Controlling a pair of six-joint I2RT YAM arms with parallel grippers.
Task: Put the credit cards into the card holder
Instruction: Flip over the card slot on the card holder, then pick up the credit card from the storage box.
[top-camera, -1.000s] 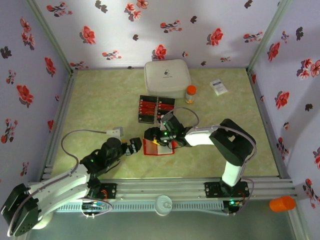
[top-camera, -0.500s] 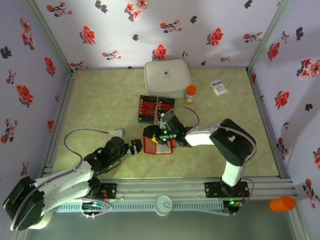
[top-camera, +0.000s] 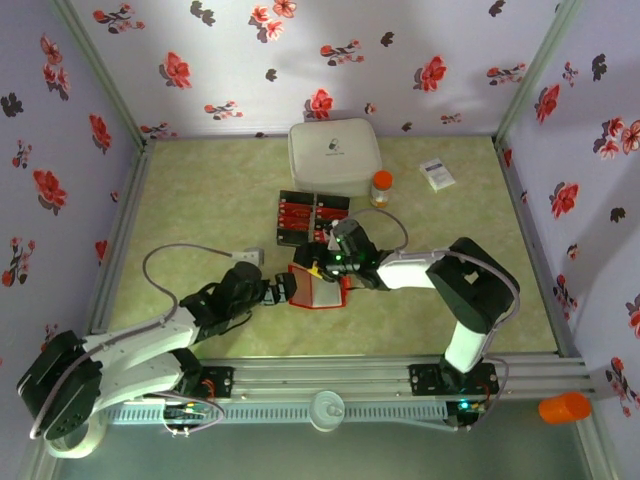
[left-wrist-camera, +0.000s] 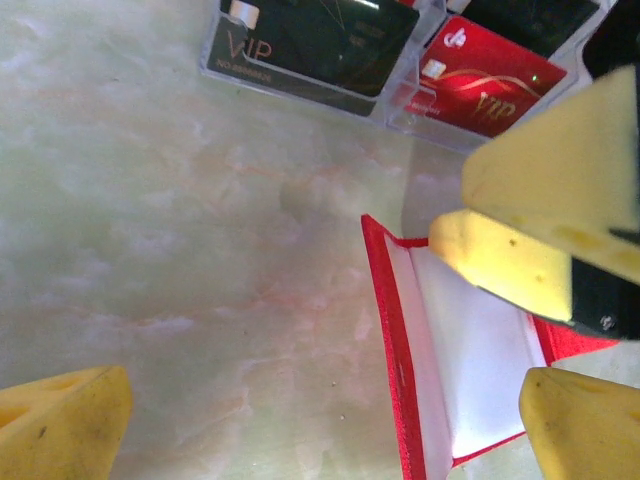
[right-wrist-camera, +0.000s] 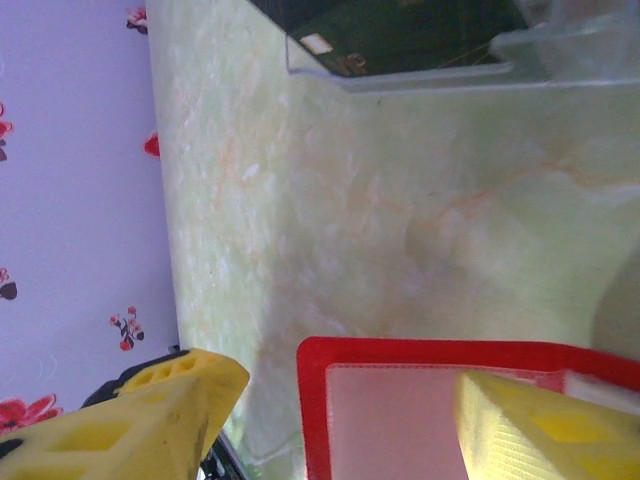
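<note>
The flat red wallet (top-camera: 320, 293) lies open with its pale lining up, mid-table towards the front edge. My right claw (top-camera: 322, 270) stands over its 12 o'clock edge, jaws partly apart and gripping nothing. One yellow finger (left-wrist-camera: 500, 265) is over the lining; I cannot tell how high, or whether it touches. My left claw (top-camera: 284, 290) sits at the wallet's 9 o'clock, spread wide and empty. Thin red cards (left-wrist-camera: 480, 85) lie in small clear-walled trays (left-wrist-camera: 290, 82) at 12 o'clock.

Floral walls (top-camera: 230, 60), marbled green tabletop (top-camera: 200, 210) (evenly lit).
</note>
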